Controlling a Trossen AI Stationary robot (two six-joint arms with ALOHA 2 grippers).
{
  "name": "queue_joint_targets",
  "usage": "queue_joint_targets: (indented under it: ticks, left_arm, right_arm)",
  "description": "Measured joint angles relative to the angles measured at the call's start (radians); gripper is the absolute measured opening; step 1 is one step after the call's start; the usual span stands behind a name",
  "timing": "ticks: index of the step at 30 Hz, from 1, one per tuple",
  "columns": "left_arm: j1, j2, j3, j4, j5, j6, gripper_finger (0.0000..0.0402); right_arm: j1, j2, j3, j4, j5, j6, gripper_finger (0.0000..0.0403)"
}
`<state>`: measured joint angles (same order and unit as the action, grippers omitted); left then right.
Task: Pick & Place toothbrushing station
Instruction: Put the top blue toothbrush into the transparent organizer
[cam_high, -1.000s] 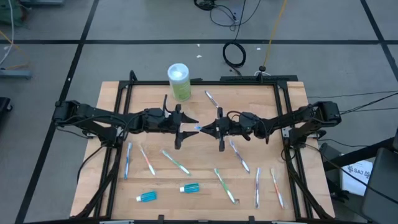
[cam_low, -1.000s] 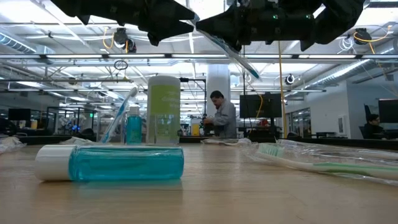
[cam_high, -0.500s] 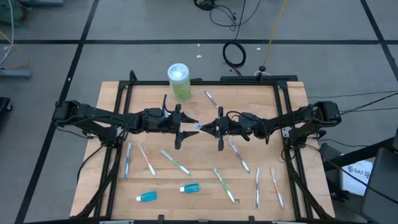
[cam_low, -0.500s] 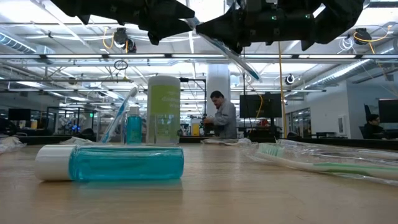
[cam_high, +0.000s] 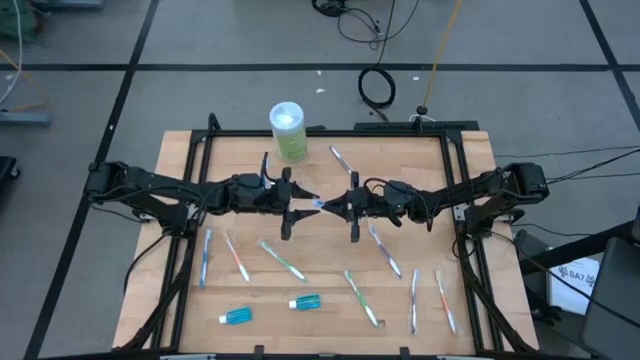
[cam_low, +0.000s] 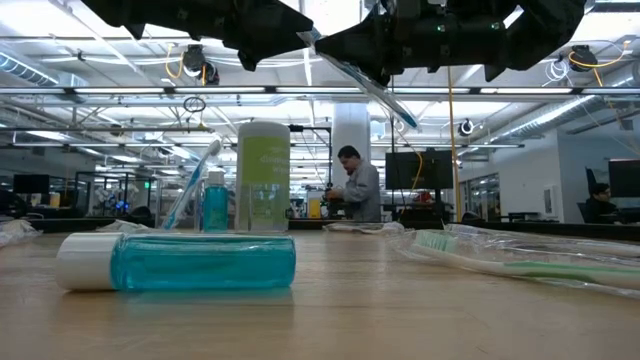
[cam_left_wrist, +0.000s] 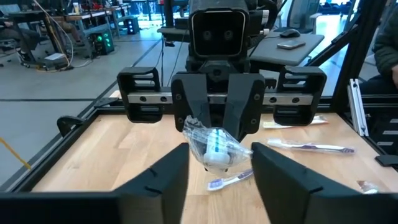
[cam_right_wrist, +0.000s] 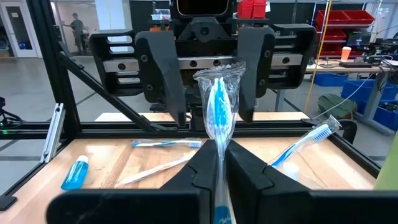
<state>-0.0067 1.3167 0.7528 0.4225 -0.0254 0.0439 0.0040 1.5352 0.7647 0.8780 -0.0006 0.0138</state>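
1. Gripping a clear-wrapped blue-and-white toothbrush (cam_right_wrist: 216, 118) tight between its closed fingers, the right gripper (cam_high: 343, 207) is hovering above the middle of the wooden table (cam_high: 470, 300).
2. Facing it, the left gripper (cam_high: 297, 207) is sitting with its fingers spread either side of the brush's wrapped head, not clamping it as far as I can see.
3. Sitting upright by the far edge is the clear plastic cup with a green label (cam_high: 288, 132).
4. Lying near the front edge are two small blue mouthwash bottles (cam_high: 237, 316), with loose toothbrushes (cam_high: 283, 261) scattered around.
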Motion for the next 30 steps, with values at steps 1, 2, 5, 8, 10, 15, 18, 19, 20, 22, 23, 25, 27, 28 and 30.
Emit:
queue_joint_targets:
  ticks: [1,2,5,8,10,15,18,19,20,22,23,25,27,28,30]
  left_arm:
    - [0.0,0.0,0.0,0.0,0.0,0.0,0.0157]
    - [0.0,0.0,0.0,0.0,0.0,0.0,0.0146]
    - [0.0,0.0,0.0,0.0,0.001,0.0,0.0116]
    - [0.0,0.0,0.0,0.0,0.001,0.0,0.0094]
    - [0.0,0.0,0.0,0.0,0.001,0.001,0.0083]
    - [0.0,0.0,0.0,0.0,0.001,0.0,0.0065]
    - [0.0,0.0,0.0,0.0,0.001,0.0,0.0064]
    - [0.0,0.0,0.0,0.0,0.002,0.001,0.0065]
    - [0.0,0.0,0.0,-0.001,0.001,0.001,0.0066]
    - [0.0,0.0,0.0,-0.004,0.002,0.001,0.0066]
    - [0.0,0.0,0.0,-0.006,0.002,0.001,0.0066]
    - [0.0,0.0,0.0,-0.012,0.002,0.001,0.0066]
    - [0.0,0.0,0.0,-0.026,-0.001,0.001,0.0067]
    - [0.0,0.0,0.0,-0.034,-0.003,0.0,0.0067]
    - [0.0,0.0,0.0,-0.051,-0.014,-0.009,0.0067]
  right_arm:
    - [0.0,0.0,0.0,0.0,0.0,0.0,0.0018]
    - [0.0,0.0,0.0,0.0,0.0,0.0,0.0018]
    - [0.0,0.0,0.0,0.0,0.0,0.0,0.0018]
    - [0.0,0.0,0.0,0.0,0.0,0.0,0.0018]
    - [0.0,0.0,0.0,0.0,0.0,0.0,0.0018]
    - [0.0,0.0,0.0,0.0,0.0,0.0,0.0018]
    - [0.0,0.0,0.0,0.0,0.0,-0.004,0.0021]
    - [0.0,0.0,0.0,-0.002,0.0,-0.004,0.0024]
    - [0.0,0.0,0.0,-0.005,0.0,-0.004,0.0028]
    - [0.0,0.0,0.0,-0.012,0.0,-0.006,0.0038]
    - [0.0,0.0,0.0,-0.017,0.0,-0.007,0.0044]
    - [0.0,0.0,0.0,-0.034,0.0,-0.007,0.0058]
    - [-0.004,0.0,0.0,-0.054,0.001,-0.007,0.0074]
    - [-0.007,-0.002,0.0,-0.065,0.002,-0.007,0.0083]
    - [-0.013,-0.018,0.0,-0.099,0.003,-0.007,0.0098]
